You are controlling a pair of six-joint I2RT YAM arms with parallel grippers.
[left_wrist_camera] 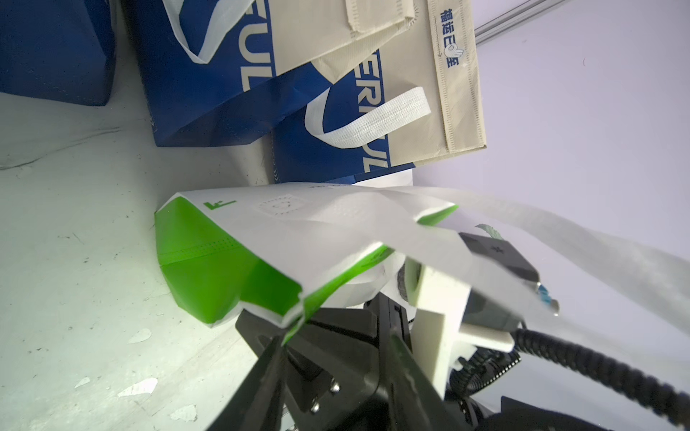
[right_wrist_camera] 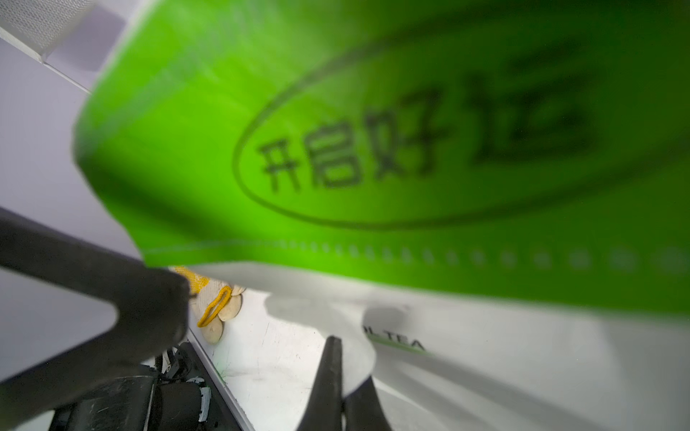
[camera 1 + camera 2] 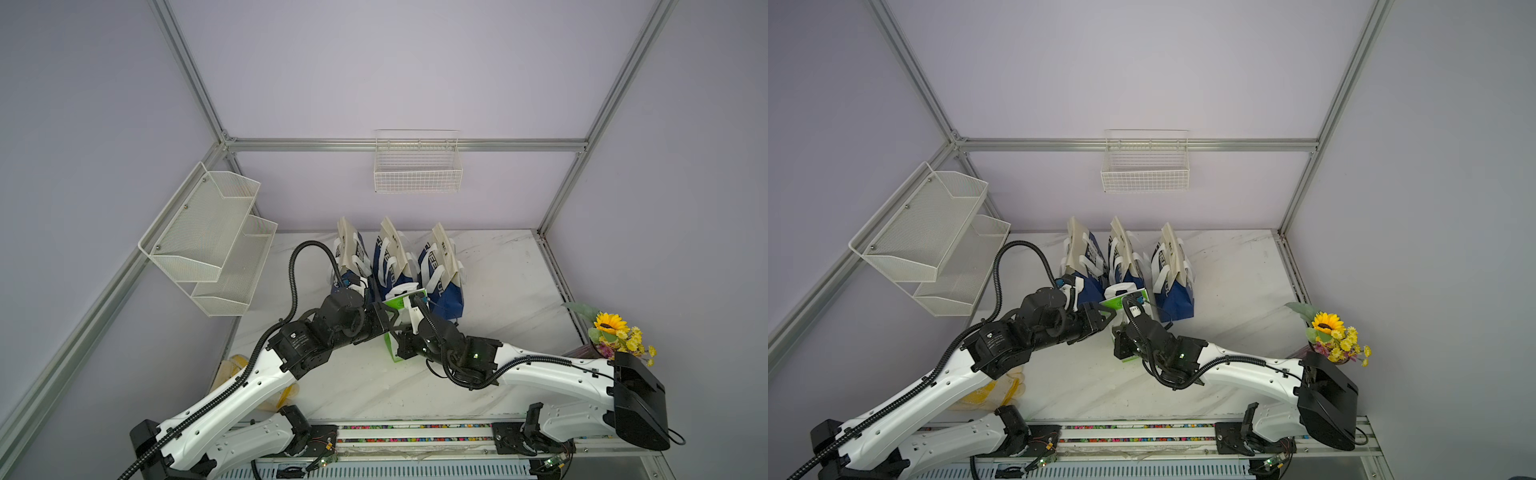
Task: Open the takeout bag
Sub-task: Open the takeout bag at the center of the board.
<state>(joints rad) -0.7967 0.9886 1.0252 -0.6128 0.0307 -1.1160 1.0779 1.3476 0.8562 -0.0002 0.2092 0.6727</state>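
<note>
The bag (image 3: 398,300), green below and white above, is stood on the table (image 3: 498,291) directly between the two grippers, by which it is flanked from opposite sides. The right gripper (image 2: 346,375) is closed tight; in the right wrist view a white flap of the bag is seen pinched between its two fingers; the green printed side of the bag is seen close above those fingers, blurred. The left gripper (image 1: 336,337) is seen with its jaws parted to a middling width; nothing is clamped between them; a folded green-and-white corner of the bag lies at one fingertip, though whether it is touched cannot be told; the other finger stands clear of the bag. Seen from the left gripper, the white flap is stretched away toward the right arm's wrist. Three blue bags (image 3: 446,297) are lined up just beyond both grippers, close behind the bag. A mesh shelf (image 3: 208,237) is hung well off to the outer side of the left gripper; a wire basket (image 3: 417,174) is fixed high on the wall far ahead of both grippers; flowers (image 3: 611,328) are set well off to the outer side of the right gripper, out past that arm's elbow.
</note>
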